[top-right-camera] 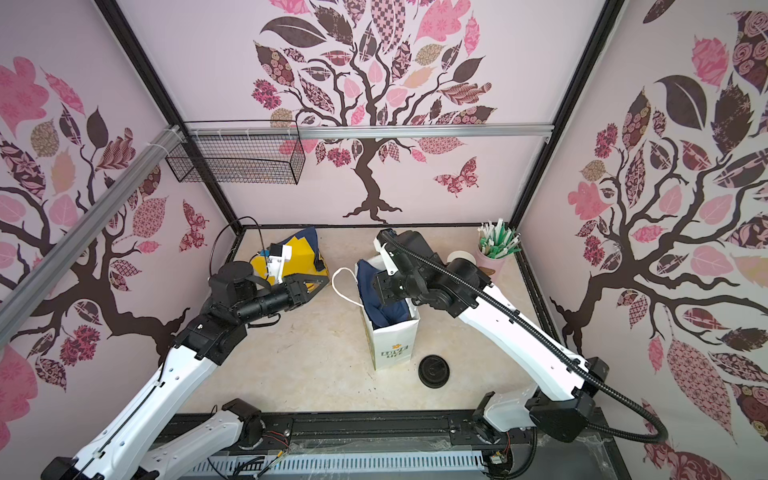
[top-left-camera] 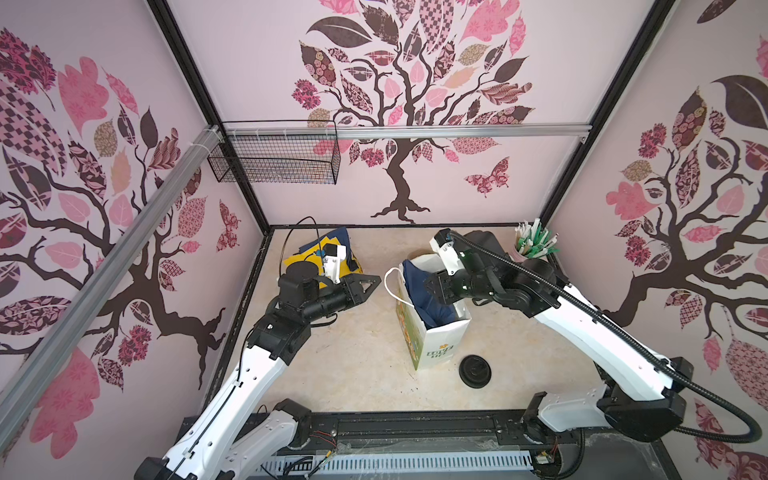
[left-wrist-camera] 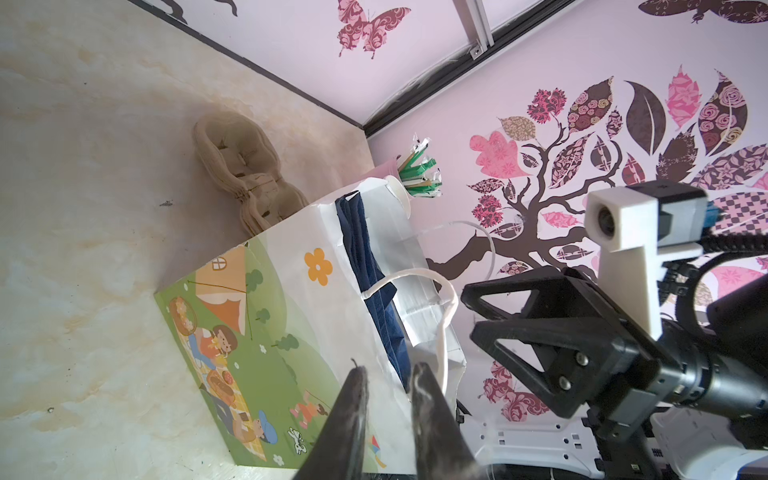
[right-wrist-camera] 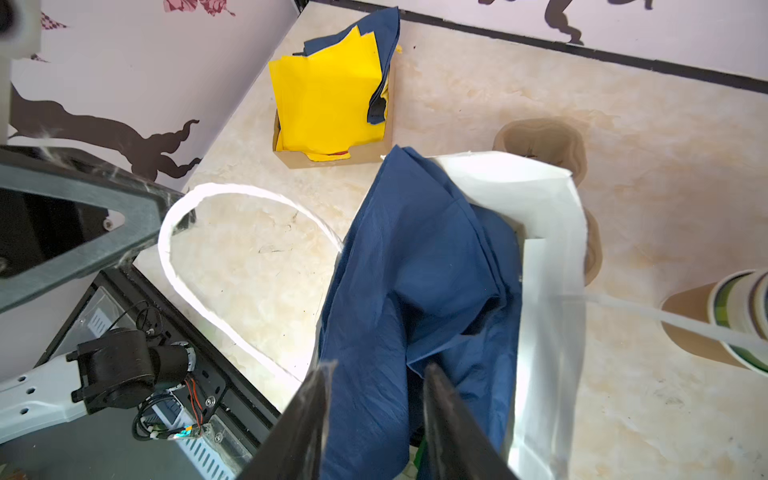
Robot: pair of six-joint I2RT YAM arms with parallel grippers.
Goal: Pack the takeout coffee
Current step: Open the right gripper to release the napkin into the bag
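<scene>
I call the back wall twelve o'clock. The bag (top-left-camera: 436,345) stands up in the middle of the table (top-left-camera: 353,353). Its mouth is long from eleven to five. A blue cloth (right-wrist-camera: 415,266) fills that mouth.

I cannot see the capped cups anywhere. I think they are down in the bag, under the cloth. A tiny bit of green peeks out below the cloth in my right wrist view, but it is too small to be sure.

My right gripper (right-wrist-camera: 380,370) hangs right over the mouth, pointing down into it. Its jaws are half apart with the cloth just under them. I cannot tell if they touch it. So I guess the coffee lies straight down from this hand, and this hand is the nearer one.

My left gripper (left-wrist-camera: 388,372) sits at nine o'clock from the bag, apart from it, near the white handle loop (top-left-camera: 390,286). Its jaws are narrow and hold nothing.

A loose black lid (top-left-camera: 475,371) lies at four o'clock by the bag's foot. Any push should go down gently, or the bag may tip.
</scene>
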